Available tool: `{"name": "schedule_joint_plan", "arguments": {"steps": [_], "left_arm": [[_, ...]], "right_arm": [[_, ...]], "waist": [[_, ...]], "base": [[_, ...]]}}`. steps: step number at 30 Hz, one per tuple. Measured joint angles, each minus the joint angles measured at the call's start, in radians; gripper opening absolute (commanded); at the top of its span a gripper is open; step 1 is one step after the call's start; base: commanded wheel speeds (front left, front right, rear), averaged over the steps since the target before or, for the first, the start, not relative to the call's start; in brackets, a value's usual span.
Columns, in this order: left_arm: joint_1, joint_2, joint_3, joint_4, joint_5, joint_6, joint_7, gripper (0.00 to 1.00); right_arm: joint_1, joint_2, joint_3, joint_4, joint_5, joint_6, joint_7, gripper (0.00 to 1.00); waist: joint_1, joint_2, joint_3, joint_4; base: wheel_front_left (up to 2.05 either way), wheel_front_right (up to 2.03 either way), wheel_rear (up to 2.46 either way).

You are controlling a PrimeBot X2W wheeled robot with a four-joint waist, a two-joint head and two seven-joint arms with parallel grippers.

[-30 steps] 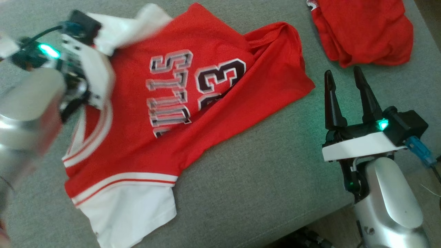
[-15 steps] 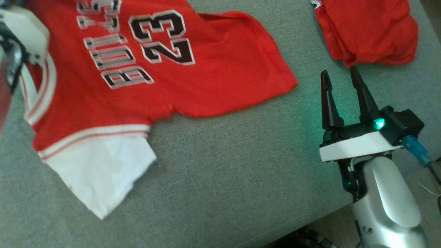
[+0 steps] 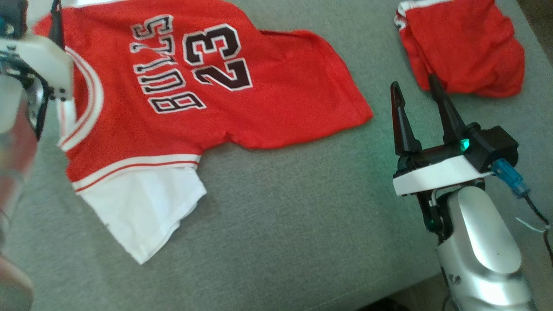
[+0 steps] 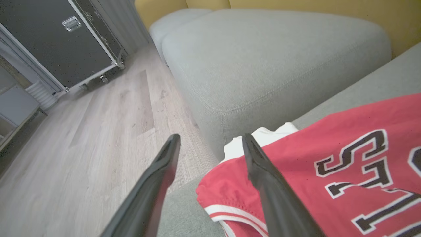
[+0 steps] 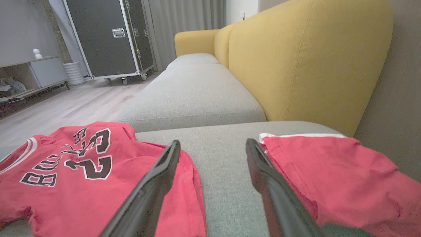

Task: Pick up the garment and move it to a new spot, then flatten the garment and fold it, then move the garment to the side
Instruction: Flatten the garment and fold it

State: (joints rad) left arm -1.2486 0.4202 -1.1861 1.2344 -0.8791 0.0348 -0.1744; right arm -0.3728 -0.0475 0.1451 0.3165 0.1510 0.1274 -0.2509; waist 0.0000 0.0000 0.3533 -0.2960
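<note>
Garment [image 3: 276, 86] spread on grey sofa [image 3: 302, 233]

Left gripper [image 4: 210, 141]: jaws wide apart, nothing between the two long dark fingers; in the head view it sits at 10 o'clock, cut by the edge.
Left wrist [image 3: 41, 65]: white housing, at 10 o'clock.
Left forearm [image 3: 15, 125]: pale silver shell, blurred, running along the 9 o'clock edge toward 7 o'clock.
Right gripper [image 3: 414, 84]: jaws spread and empty; at 3 o'clock in the head view, fingers pointing toward 11 o'clock.
Right wrist [image 3: 432, 177]: white plate under a black block, green light [image 3: 464, 144] lit.
Right forearm [image 3: 479, 246]: silver shell reaching down to 5 o'clock.
</note>
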Motion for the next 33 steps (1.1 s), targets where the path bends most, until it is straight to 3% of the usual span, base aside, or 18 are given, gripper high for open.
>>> {"name": "schedule_joint_plan", "arguments": {"steps": [7,11,16,20,25,33], "left_arm": [[0.075,-0.066,0.084,-0.068,-0.048,0.002,-0.075,1.0],[0.174,-0.06,0.23,-0.258,-0.046,0.067,-0.076,1.0],[0.466,-0.068,0.436,-0.562,0.051,0.147,-0.079,1.0],[0.738,-0.097,0.563,-0.747,0.153,0.178,-0.079,1.0],[0.954,-0.166,0.679,-0.886,0.251,0.176,-0.079,1.0],[1.085,-0.253,0.794,-0.893,0.317,0.087,-0.079,1.0]], "right_arm": [[-0.003,-0.001,-0.028,0.042,-0.049,0.0,0.0,1.0],[0.026,-0.001,-0.074,0.055,-0.058,0.0,0.0,1.0],[0.119,-0.001,-0.12,0.067,-0.054,0.0,0.0,1.0],[0.173,-0.001,-0.151,0.067,-0.036,0.0,0.0,1.0],[0.216,0.0,-0.157,0.063,-0.035,0.0,0.0,1.0],[0.236,0.0,-0.15,0.055,-0.027,0.0,0.0,1.0]], "waist": [[-0.0001,0.0,-0.1,0.066],[-0.0003,0.0,-0.161,0.124],[-0.0003,0.0,-0.232,0.208],[-0.0003,0.0,-0.277,0.275],[-0.0002,0.0,-0.318,0.338],[0.0,0.0,-0.332,0.346]], "base": [[0.0,0.0,0.0],[0.0,0.0,0.0],[0.0,0.0,0.0],[0.0,0.0,0.0],[0.0,0.0,0.0],[0.0,0.0,0.0]]}}
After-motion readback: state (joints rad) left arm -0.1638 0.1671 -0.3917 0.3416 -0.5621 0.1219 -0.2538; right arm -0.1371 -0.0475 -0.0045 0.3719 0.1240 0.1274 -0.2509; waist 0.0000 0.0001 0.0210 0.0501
